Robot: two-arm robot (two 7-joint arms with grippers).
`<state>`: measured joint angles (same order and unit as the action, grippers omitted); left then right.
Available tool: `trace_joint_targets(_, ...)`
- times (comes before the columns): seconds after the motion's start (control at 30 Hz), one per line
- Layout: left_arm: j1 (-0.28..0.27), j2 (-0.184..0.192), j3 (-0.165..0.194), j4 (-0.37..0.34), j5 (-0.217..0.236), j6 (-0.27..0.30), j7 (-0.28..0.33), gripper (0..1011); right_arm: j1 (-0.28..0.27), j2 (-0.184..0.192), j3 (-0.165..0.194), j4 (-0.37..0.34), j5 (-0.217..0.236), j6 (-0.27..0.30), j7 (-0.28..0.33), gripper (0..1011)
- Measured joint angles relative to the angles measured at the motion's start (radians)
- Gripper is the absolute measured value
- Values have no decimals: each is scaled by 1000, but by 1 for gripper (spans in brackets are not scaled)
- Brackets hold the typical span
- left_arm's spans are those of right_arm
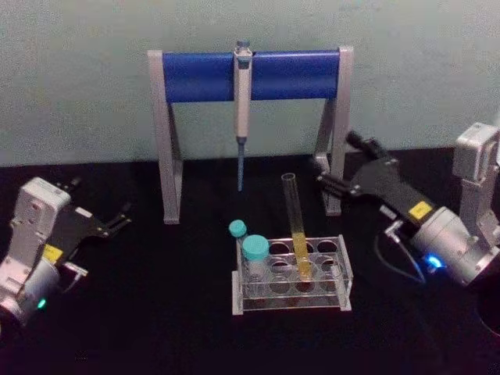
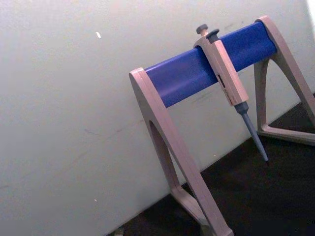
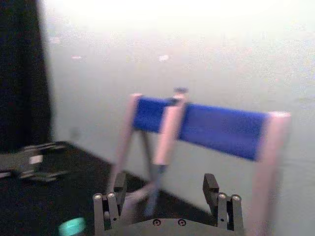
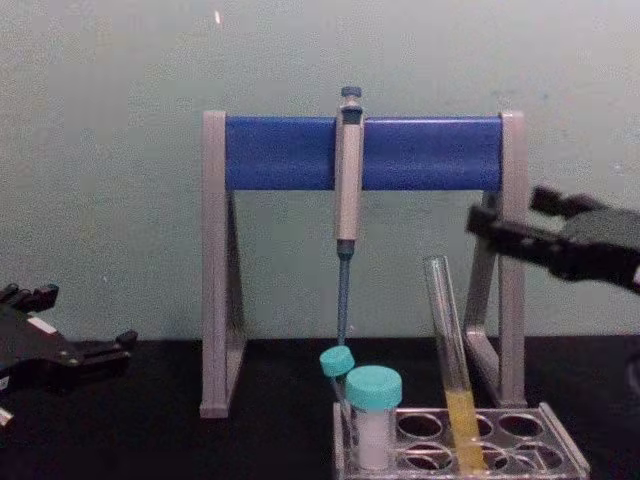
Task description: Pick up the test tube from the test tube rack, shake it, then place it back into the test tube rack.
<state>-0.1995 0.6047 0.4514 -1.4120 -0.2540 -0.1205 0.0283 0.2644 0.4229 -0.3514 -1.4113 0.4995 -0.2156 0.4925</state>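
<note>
The right gripper (image 1: 332,173), with its fingers open, should gently pinch the tall clear glass test tube (image 1: 296,223) with yellow liquid up high and lift it straight out of the low clear plastic rack (image 1: 291,281), while the open left gripper (image 1: 119,219) waits far off.

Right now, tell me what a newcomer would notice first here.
The stand with its blue bar at the back, a pipette hanging from its middle. In front, the tube of yellow liquid leans in the rack, beside two teal-capped vials. The open right gripper hovers near the stand's right leg; the left gripper waits open at the far left.
</note>
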Motion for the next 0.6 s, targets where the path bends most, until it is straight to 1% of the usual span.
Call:
trace_joint_targets(0.03, 0, 0, 0, 0, 0, 0, 0, 1001, -15, -5, 17, -18, -23, 1, -55, 1000)
trace_joint_targets(0.1, 0, 0, 0, 0, 0, 0, 0, 1001, -29, -11, 32, -30, -49, 9, -110, 1000)
trace_joint_targets(0.13, 0, 0, 0, 0, 0, 0, 0, 1001, -40, -17, 45, -40, -71, 23, -158, 1000)
trace_joint_targets(0.17, 0, 0, 0, 0, 0, 0, 0, 1001, -46, -20, 49, -43, -81, 30, -180, 1000)
trace_joint_targets(0.2, 0, 0, 0, 0, 0, 0, 0, 1001, -46, -20, 49, -43, -81, 30, -180, 1000)
trace_joint_targets(0.23, 0, 0, 0, 0, 0, 0, 0, 1001, -67, -31, 64, -53, -123, 76, -263, 1000)
trace_joint_targets(0.3, 0, 0, 0, 0, 0, 0, 0, 1001, -76, -38, 70, -54, -140, 101, -299, 1000)
trace_joint_targets(0.33, 0, 0, 0, 0, 0, 0, 0, 1001, -85, -44, 76, -54, -152, 127, -327, 1000)
trace_joint_targets(0.4, 0, 0, 0, 0, 0, 0, 0, 1001, -93, -50, 81, -53, -160, 151, -350, 1000)
trace_joint_targets(0.43, 0, 0, 0, 0, 0, 0, 0, 1001, -101, -57, 85, -51, -165, 175, -367, 1000)
trace_joint_targets(0.6, 0, 0, 0, 0, 0, 0, 0, 1001, -118, -75, 95, -37, -170, 233, -394, 1000)
